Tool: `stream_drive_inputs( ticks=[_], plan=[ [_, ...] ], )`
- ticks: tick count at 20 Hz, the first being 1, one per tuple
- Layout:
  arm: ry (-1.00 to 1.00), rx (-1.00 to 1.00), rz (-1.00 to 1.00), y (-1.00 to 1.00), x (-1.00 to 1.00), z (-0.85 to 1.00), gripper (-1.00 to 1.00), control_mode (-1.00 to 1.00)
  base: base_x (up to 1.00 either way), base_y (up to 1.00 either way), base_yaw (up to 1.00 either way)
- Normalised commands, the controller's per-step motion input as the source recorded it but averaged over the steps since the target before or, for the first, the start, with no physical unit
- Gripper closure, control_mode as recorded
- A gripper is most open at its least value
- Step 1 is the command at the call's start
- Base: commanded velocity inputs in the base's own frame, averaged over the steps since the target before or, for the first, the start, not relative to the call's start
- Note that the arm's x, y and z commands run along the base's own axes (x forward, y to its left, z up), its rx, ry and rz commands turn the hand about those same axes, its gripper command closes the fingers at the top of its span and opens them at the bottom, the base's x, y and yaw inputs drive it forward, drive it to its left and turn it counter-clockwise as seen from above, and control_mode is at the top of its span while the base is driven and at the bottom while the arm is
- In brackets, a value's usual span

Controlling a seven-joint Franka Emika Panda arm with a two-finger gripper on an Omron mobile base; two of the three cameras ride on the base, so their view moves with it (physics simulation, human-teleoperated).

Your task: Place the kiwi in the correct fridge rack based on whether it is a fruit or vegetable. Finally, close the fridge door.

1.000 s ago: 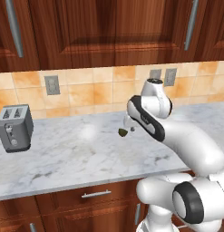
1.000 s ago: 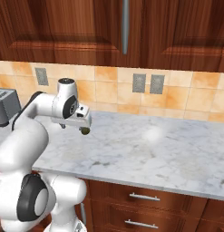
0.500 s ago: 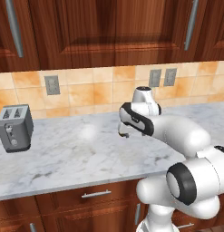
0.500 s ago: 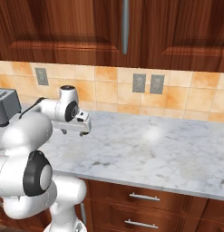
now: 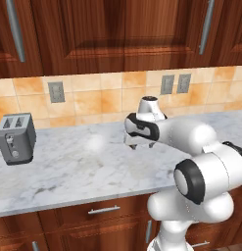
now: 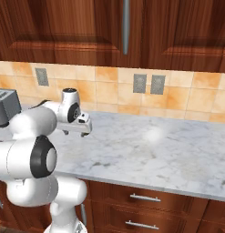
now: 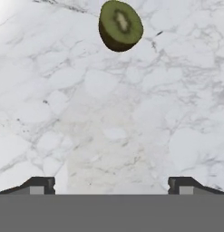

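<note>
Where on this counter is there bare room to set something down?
Most of the marble counter is bare: the wide stretch between the toaster and the arm, and, in the right base view, the whole run right of the claw to the wall. The one tight spot is by the kiwi, ahead of the open claw.

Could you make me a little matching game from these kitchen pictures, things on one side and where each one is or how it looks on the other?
Things:
1. kiwi
2. toaster
3. pincer
4. wall sockets

Descriptions:
A. grey, on the counter's far left
B. on the tiled wall under the cupboards
C. cut half with a green face, on the marble
D. open, with nothing between its tips

Pairs: 1-C, 2-A, 3-D, 4-B
</note>
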Motion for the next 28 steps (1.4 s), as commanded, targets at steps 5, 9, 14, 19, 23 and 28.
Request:
stream_drive_inputs(
  ticks=[5,9,14,19,23,28],
  plan=[
    [0.0,-0.01,0.0,0.0,0.3,-0.3,-1.0,-1.0,0.0,0.0,0.0],
    [0.0,0.0,0.0,0.0,0.2,-0.09,-1.0,-1.0,0.0,0.0,0.0],
    [0.0,0.0,0.0,0.0,0.29,-0.13,-1.0,-1.0,0.0,0.0,0.0],
    [0.0,0.0,0.0,0.0,0.34,-0.18,-1.0,-1.0,0.0,0.0,0.0],
    [0.0,0.0,0.0,0.0,0.3,-0.13,-1.0,-1.0,0.0,0.0,0.0],
    [0.0,-0.02,0.0,0.0,0.34,-0.17,-1.0,-1.0,0.0,0.0,0.0]
  ],
)
